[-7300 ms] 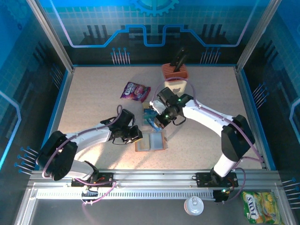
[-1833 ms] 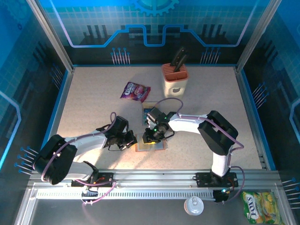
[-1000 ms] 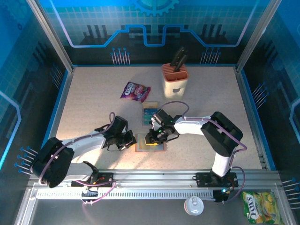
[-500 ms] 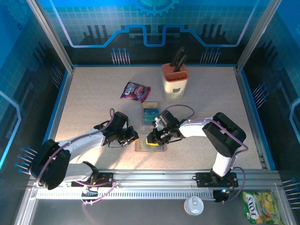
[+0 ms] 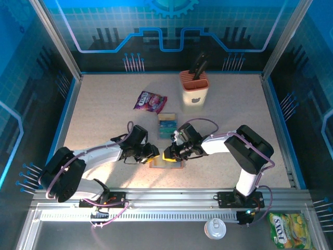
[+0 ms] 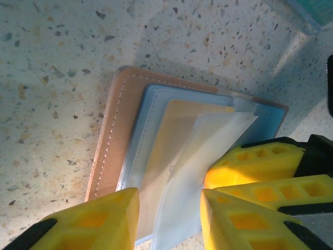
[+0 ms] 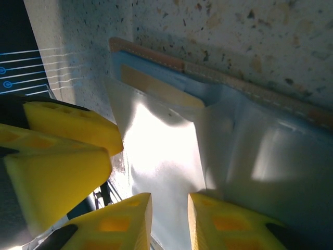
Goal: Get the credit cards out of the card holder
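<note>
Wallet [image 6: 136,140] lies open and flat on the table [image 5: 104,114], near the front edge and between the two arms. A small stack of teal and blue cards [image 5: 166,126] sits on the table just beyond it, clear of it, so that part looks done. Not finished though: a tan card [image 6: 179,130] is tucked in an inner pocket, partly under a clear plastic flap [image 6: 210,151]. Left gripper [image 6: 169,200] hangs low over the wallet's left edge, fingers apart, holding nothing. Right gripper [image 7: 169,200] is down on the flap side, fingers partly open with a small gap between them. The flap seems to run into that gap, but glare washes it out, and it is not pinched. Left to do, judging by this: get the tan card out, plus any card hidden behind it.
</note>
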`<state>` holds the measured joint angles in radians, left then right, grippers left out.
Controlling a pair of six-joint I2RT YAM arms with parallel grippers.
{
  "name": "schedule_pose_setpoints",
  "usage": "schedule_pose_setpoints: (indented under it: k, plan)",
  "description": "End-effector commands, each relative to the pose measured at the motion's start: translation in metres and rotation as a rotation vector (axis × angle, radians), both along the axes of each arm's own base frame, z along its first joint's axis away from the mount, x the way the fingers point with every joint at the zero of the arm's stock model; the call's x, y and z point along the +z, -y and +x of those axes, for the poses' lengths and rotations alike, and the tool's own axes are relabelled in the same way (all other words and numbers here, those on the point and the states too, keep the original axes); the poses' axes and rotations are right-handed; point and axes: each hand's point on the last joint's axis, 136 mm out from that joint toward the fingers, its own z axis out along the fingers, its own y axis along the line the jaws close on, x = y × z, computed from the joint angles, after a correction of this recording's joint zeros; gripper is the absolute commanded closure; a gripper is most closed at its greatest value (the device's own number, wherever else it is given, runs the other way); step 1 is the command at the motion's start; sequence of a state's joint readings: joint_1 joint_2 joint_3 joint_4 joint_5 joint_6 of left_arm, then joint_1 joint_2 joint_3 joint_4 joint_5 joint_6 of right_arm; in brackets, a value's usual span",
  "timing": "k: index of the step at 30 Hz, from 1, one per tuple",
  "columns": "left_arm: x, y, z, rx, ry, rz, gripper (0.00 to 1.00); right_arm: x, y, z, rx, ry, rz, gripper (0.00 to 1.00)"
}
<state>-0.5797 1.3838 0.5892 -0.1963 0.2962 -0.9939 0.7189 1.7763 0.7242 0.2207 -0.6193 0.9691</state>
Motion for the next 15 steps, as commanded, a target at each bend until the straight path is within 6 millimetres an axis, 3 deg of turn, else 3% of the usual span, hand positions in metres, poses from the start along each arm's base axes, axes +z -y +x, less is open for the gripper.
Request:
schedule_pose_setpoints:
  k: [1, 11, 15]
  plan:
    - [0.0064, 0.0109, 0.0061, -0.009, 0.014, -0.020, 0.62, -0.0070, 0.0069, -0.0020, -0.018, -0.028, -0.012, 0.74]
    - [0.0052, 0.0185, 0.0095, -0.002, 0.013, -0.046, 0.64, -0.0056, 0.0053, -0.0033, -0.015, -0.036, 0.006, 0.74]
    - [0.0064, 0.0195, 0.0106, -0.003, 0.018, -0.049, 0.70, -0.0051, 0.0056, -0.0037, -0.014, -0.036, 0.008, 0.74]
